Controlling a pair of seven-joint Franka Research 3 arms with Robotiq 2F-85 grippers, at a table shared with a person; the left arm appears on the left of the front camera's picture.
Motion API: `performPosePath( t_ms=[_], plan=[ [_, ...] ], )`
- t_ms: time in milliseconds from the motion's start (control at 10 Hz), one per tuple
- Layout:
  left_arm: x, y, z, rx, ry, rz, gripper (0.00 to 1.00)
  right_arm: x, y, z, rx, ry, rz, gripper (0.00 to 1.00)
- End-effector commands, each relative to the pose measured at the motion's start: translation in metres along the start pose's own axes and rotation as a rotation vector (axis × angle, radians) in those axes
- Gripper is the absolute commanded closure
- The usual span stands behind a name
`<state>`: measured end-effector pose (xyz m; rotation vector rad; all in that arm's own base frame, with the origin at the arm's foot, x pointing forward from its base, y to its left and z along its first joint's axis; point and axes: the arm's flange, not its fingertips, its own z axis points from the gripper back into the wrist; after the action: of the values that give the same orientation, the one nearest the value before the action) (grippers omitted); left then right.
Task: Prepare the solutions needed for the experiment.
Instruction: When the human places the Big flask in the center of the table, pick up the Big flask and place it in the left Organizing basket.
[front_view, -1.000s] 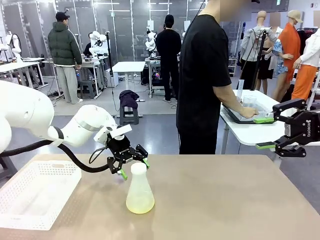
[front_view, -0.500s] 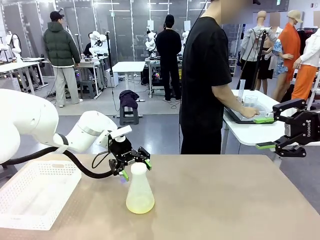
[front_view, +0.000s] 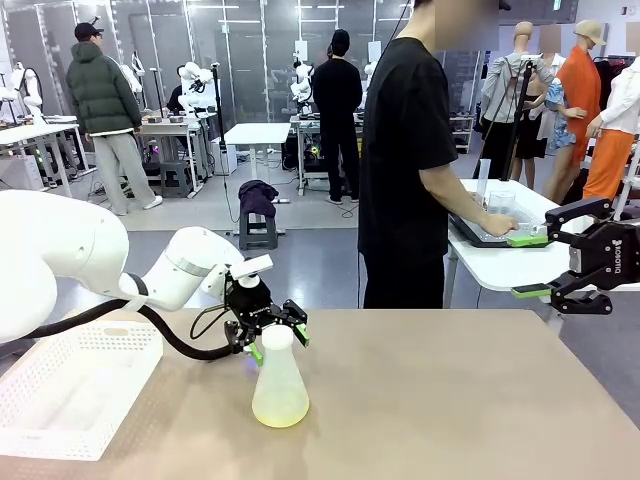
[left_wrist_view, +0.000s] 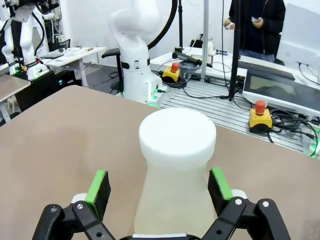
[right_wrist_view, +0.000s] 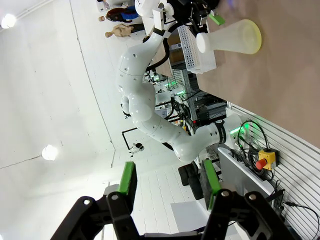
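While I work at one tan table, the room beyond it is an open lab with grey floor, white benches and glass partitions; one person in a black shirt stands just past the far edge, turned to a side bench, and two others stand farther back. On the table I count one translucent conical flask, standing upright left of centre toward the near edge, and one white perforated basket at the near left corner. The solutions are one shallow pale yellow-green layer in the flask's bottom. The flask's top looks flat, white and round in my left wrist view.

My left gripper sits at the flask's neck, fingers spread wide, one green pad on each side of the neck with a gap showing, so it has hold of nothing. My right gripper hangs beyond the table's right edge, fingers well apart, empty.
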<state>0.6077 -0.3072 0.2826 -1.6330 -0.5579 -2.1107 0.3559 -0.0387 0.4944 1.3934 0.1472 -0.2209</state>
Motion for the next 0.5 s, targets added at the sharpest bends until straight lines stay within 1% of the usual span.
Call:
performPosePath(
  t_ms=[0,200,400],
  plan=[
    [0.001,0.006,0.005,-0.046,-0.043,0.024,0.00,0.000,0.002,0.002,-0.005,0.005,-0.002,0.34],
    [0.000,0.006,-0.001,-0.101,-0.097,0.052,0.00,0.000,0.002,0.002,-0.005,0.005,-0.002,0.34],
    [-0.001,0.007,-0.007,-0.159,-0.110,0.067,0.00,0.000,0.002,0.002,-0.005,0.005,-0.002,0.34]
  ],
)
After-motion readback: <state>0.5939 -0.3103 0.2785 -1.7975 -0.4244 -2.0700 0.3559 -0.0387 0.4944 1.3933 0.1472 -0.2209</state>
